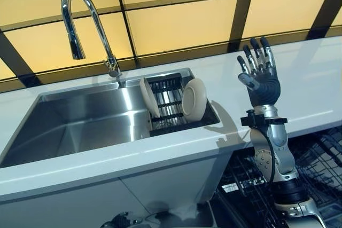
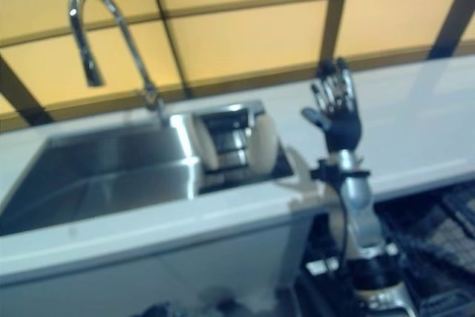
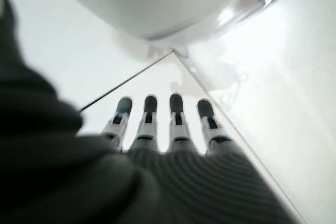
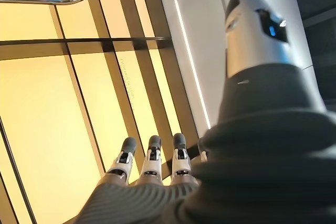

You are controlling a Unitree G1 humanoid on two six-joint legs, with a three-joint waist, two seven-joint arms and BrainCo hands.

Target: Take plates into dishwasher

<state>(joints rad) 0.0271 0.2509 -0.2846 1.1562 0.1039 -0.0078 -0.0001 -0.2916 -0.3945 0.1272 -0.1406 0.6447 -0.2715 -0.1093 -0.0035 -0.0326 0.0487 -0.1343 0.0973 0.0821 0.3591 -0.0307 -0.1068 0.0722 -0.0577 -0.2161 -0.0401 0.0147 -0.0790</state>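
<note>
Left hand [image 3: 173, 129] low, fingers straight and holding nothing. Curved faucet [image 1: 85, 22] over the steel sink [image 1: 80, 121]. Two cream plates [image 1: 194, 99] upright on edge in the dark rack [image 1: 166, 102] at the sink's right end. Right hand [image 1: 260, 73] raised above the white surface [image 1: 310, 89], fingers spread, empty. Dishwasher rack [image 1: 315, 164] below.

Sink [image 1: 80, 121] set into the bench [image 1: 315, 89], left of centre. Tap [image 1: 85, 25] behind the sink. Rack [image 1: 171, 102] in the sink's right end, holding two plates [image 1: 194, 100] on edge. Right hand [image 1: 260, 76] raised over the bench, right of the rack. Dishwasher basket [image 1: 315, 169], apparently, below the bench at right.
</note>
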